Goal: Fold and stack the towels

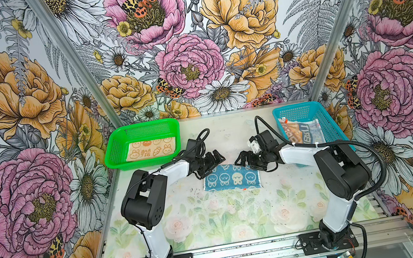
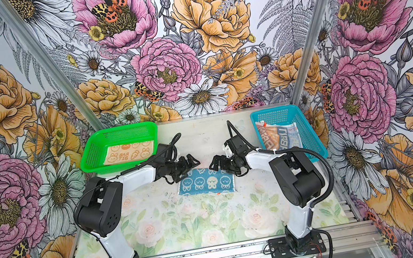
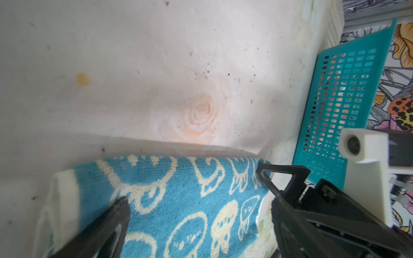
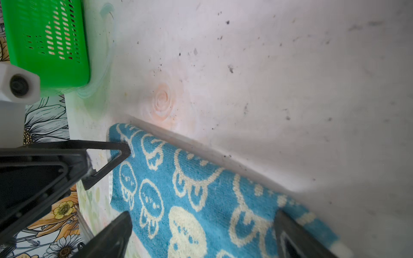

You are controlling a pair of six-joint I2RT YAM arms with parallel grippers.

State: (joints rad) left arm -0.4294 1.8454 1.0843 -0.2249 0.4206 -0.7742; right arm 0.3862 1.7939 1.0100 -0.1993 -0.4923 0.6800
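Top views: orange towel (image 1: 150, 148) reads "RAB BIT"; left fingers (image 3: 107, 230) and right fingers (image 4: 109, 236) spread.

The teal bunny towel (image 1: 231, 179) is lying flat mid-surface (image 1: 214, 218). The orange bunny towel (image 1: 151, 148) is resting folded in the green basket (image 1: 115, 147), and the striped towel (image 1: 305, 133) is lying rumpled in the blue basket (image 1: 323, 119).

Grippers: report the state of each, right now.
Left gripper: open, holding nothing, over the teal towel.
Right gripper: open, holding nothing, over the same towel.
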